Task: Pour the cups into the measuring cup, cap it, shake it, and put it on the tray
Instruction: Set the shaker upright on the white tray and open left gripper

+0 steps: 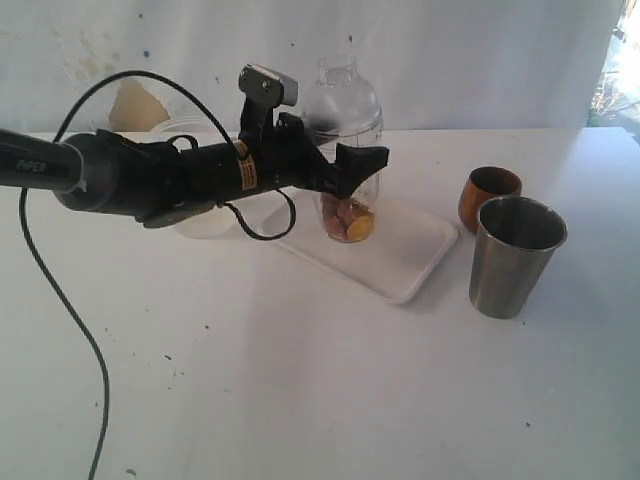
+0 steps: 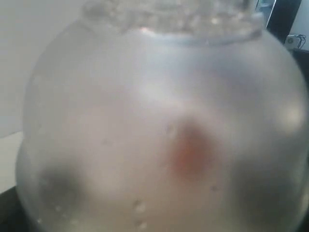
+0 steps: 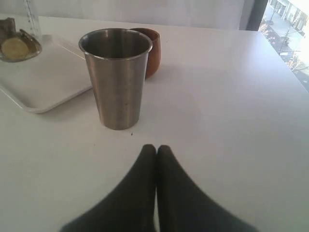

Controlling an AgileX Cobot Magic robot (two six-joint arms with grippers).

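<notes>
White table (image 1: 300, 400), level, with small dark specks. Tray (image 1: 400, 265) lies flat near centre. Wooden cup (image 1: 485, 195) stands at the tray's 3 o'clock, with the tumbler (image 1: 512, 260) just beside it at 4 o'clock. Frosted cup (image 1: 205, 222) stands at 9 o'clock, partly hidden.

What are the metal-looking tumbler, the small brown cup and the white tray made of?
Tumbler: looks like stainless steel, brushed grey with a soft sheen and a thin rim.
Small cup: probably wood, reddish-brown with a smooth satin surface; the grain is too small to confirm.
Tray: likely plastic or melamine, plain white with a slight gloss and a moulded rounded rim; coated metal is not excluded.
</notes>
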